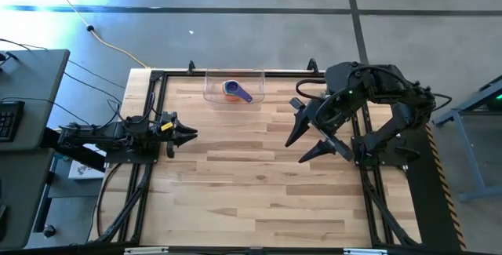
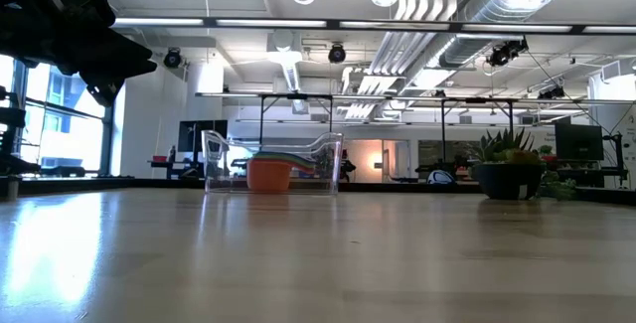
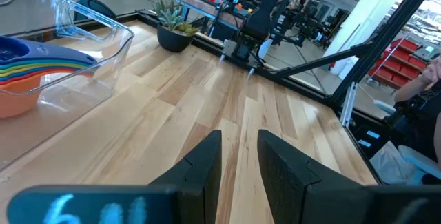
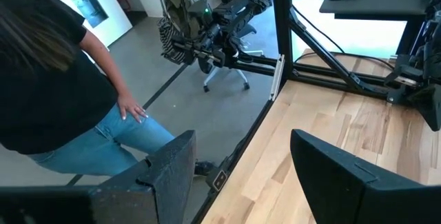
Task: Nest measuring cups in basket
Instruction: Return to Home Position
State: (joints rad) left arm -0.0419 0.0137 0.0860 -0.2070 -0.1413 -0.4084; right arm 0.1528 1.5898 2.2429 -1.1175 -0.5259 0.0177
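Looking at one clear basket [image 1: 212, 86] by the far edge of the table [image 1: 259, 184], holding one nested stack of measuring cups [image 1: 235, 92], blue on top, orange outermost. Watching two grippers, both empty: left gripper [image 1: 192, 135] narrowly parted, low at the left; right gripper [image 1: 294, 151] spread wide at the right.

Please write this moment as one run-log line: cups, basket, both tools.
cups: nested, in basket | left tool: empty, slightly open, left side of table | right tool: empty, wide open, right side
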